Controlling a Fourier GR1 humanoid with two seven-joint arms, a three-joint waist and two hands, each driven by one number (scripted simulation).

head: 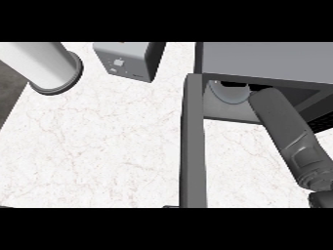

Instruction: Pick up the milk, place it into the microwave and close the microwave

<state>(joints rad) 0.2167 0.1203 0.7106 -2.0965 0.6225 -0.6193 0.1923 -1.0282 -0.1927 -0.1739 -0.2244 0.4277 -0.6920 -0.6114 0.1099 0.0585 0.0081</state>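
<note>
Plainly, the microwave (270,58) stood at the far right corner of the counter (96,146), its grey top filling the upper right of the head view. Its door (193,146) was swung wide open. It showed edge-on as a long dark grey bar running from the microwave's left front corner straight out toward the counter's near edge. Inside the open cavity, a pale round turntable plate (226,93) showed at the left, partly cut off by the microwave's top edge.

The right forearm (288,132) came up from the lower right corner of the view, crossed the counter to the right of the door and went into the cavity. The right hand (260,87) was almost wholly hidden under the microwave's top edge. Only a few dark slivers showed at the forearm's end, so I could not tell whether it was open, closed or gripping anything.

The milk could not be made out. It was not seen on the bare part of the counter, and the hidden part of the cavity around the right hand could not be checked. The left hand did not show.

At the counter's far left corner a large white cylinder (35,61) with a dark grey rim lay tilted, its rimmed end toward the near side. Between it and the microwave, at the far edge, stood a small light grey box (126,59), apart from both. The white marbled top lay between the cylinder, the box and the door.
</note>
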